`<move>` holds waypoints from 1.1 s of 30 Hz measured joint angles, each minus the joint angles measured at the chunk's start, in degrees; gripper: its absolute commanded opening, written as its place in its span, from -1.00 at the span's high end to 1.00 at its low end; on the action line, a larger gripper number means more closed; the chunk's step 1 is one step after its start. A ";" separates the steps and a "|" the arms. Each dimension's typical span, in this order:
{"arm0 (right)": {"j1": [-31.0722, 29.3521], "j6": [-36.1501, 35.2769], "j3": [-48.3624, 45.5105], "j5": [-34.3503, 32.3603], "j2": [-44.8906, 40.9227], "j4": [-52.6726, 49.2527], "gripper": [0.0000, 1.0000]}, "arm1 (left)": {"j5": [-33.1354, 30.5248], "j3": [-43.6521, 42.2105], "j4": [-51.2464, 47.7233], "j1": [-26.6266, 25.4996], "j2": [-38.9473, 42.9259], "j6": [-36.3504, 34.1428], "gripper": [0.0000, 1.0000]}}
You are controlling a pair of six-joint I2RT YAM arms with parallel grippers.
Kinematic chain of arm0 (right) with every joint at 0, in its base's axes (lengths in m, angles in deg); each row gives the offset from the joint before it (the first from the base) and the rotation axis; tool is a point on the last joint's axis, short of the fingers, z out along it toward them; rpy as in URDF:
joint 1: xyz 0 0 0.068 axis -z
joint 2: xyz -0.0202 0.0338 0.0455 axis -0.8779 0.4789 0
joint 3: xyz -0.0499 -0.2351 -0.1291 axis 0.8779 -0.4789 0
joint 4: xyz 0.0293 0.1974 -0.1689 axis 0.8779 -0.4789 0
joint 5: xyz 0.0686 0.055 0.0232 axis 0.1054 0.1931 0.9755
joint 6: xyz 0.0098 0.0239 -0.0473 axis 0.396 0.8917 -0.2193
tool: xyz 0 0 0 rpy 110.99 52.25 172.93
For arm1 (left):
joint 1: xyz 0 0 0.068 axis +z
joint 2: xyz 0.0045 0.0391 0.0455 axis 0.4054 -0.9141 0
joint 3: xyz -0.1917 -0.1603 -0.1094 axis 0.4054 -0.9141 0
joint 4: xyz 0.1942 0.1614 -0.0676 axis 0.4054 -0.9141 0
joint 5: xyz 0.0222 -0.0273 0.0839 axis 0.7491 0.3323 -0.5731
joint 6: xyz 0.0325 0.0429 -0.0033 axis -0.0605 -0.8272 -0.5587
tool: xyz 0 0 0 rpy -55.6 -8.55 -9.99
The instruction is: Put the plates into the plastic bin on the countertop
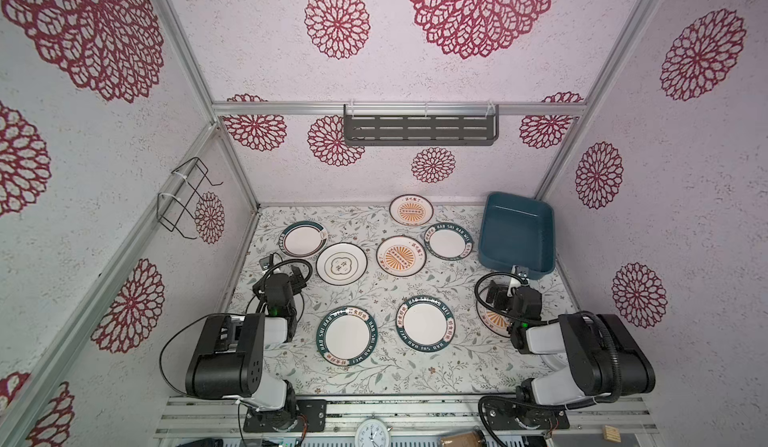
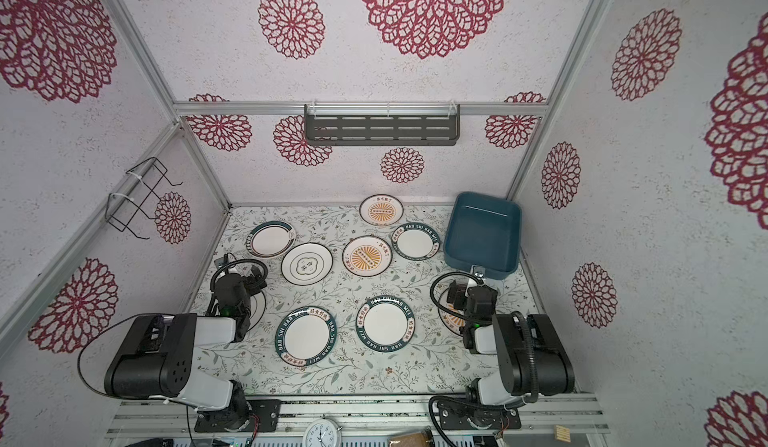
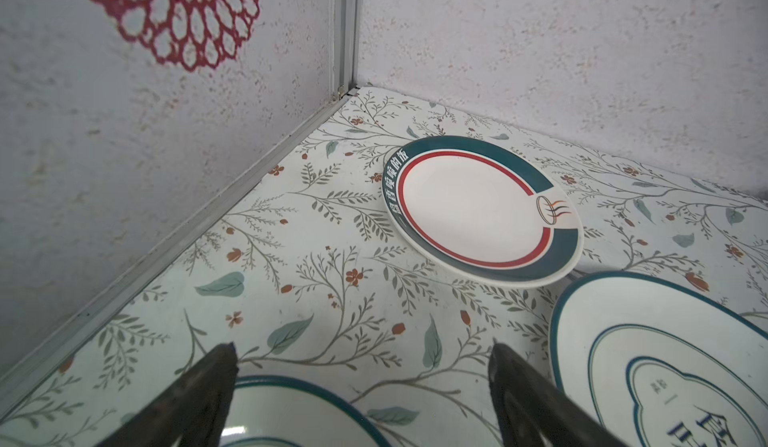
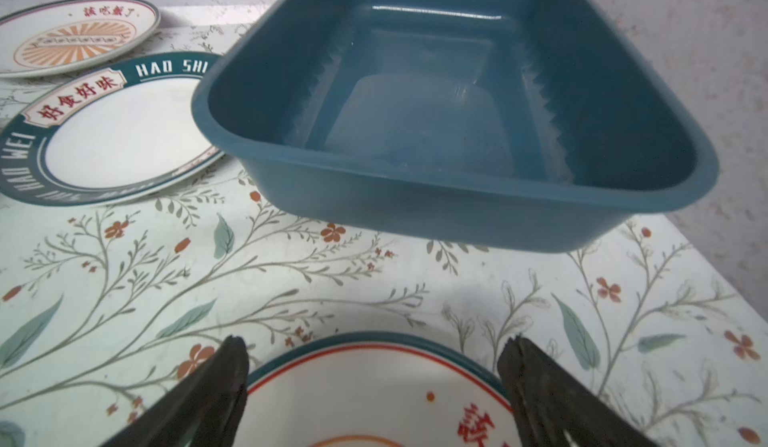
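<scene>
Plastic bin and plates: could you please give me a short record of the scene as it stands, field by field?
bin: plastic bin, far right corner of the countertop, empty
plates: seven in full view, flat on the countertop; more partly hidden; none in the bin
left hand: open, empty, over a thin-rimmed plate
right hand: open, empty, over a sunburst plate, facing the bin

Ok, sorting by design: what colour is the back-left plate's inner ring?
Red, on the plate; clearest in the left wrist view.
</scene>
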State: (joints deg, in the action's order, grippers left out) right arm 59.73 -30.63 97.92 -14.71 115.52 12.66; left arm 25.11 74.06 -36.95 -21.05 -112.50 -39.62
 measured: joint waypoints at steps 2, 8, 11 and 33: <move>0.04 -0.37 0.13 0.00 0.35 1.40 -0.98 | -0.52 0.13 1.25 0.00 -0.33 -1.29 -0.94; 0.22 -1.64 0.85 0.13 1.60 5.81 -0.98 | -2.03 0.66 5.42 -0.09 -1.46 -4.70 -0.94; 0.28 -1.79 0.92 0.20 1.66 7.06 -0.98 | -2.51 0.70 6.67 -0.11 -1.62 -5.66 -0.94; 0.28 -2.29 1.22 0.63 1.79 9.18 -0.98 | -3.10 0.81 8.52 -0.13 -1.64 -7.34 -0.94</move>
State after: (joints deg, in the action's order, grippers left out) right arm 60.02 -32.93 99.15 -14.08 117.32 21.84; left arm 22.01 74.87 -28.43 -21.18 -114.14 -46.96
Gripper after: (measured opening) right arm 0.989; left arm 0.972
